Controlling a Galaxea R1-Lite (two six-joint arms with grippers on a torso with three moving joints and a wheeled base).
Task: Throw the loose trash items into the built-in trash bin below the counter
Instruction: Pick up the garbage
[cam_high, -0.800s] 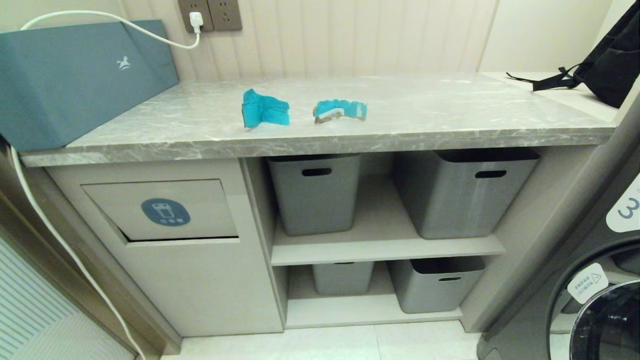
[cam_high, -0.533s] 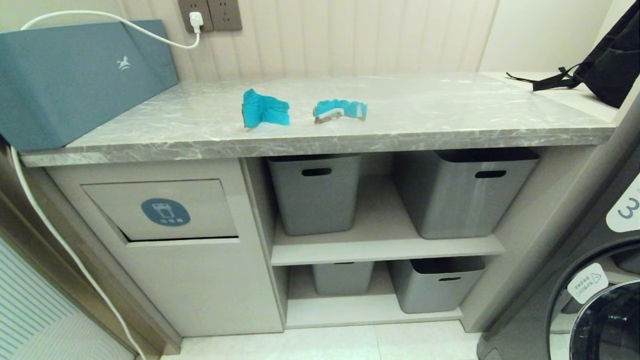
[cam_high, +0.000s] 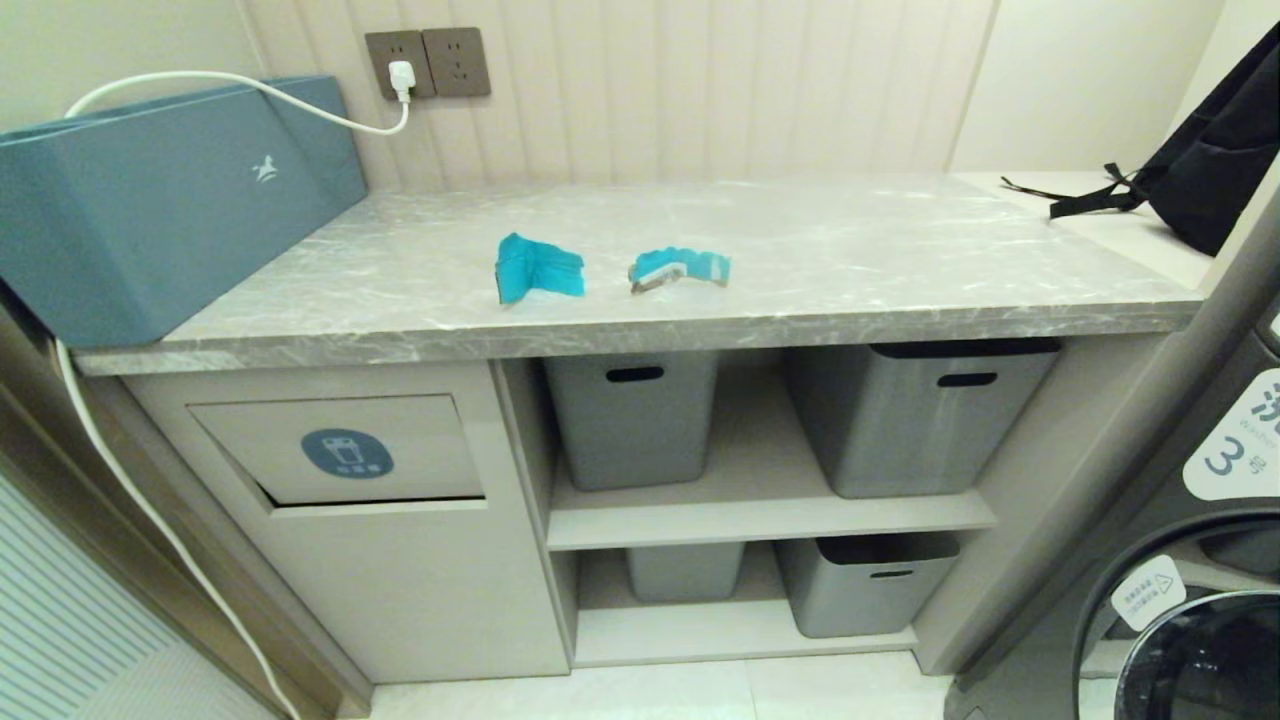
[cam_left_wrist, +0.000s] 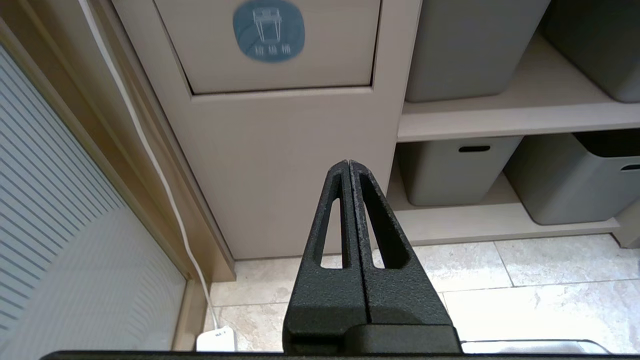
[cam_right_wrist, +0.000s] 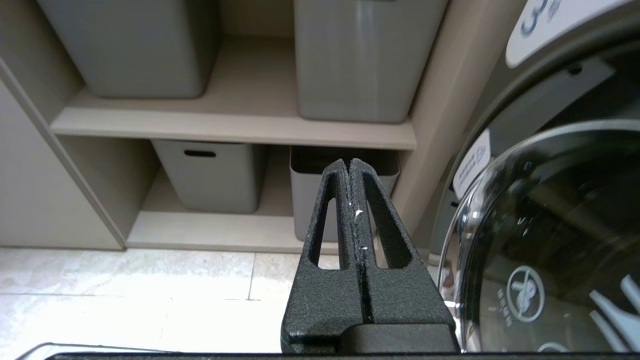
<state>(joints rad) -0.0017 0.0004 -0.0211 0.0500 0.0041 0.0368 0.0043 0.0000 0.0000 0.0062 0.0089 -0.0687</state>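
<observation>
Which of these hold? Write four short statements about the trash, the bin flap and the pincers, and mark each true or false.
1. Both teal scraps lie on the counter. True.
2. The left pincer holds a scrap. False: it is shut and empty, low before the cabinet.
3. The trash bin flap sits under the counter's left end. True.
4. The right pincer is open. False: it is shut.

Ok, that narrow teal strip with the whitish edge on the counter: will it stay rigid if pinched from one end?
Probably not. The narrow teal strip looks crumpled and thin, so it will likely flop or unfold. It seems very light, lying loose on the counter, so a nudge may slide it. Its curled, uneven shape suggests it won't roll.
</observation>
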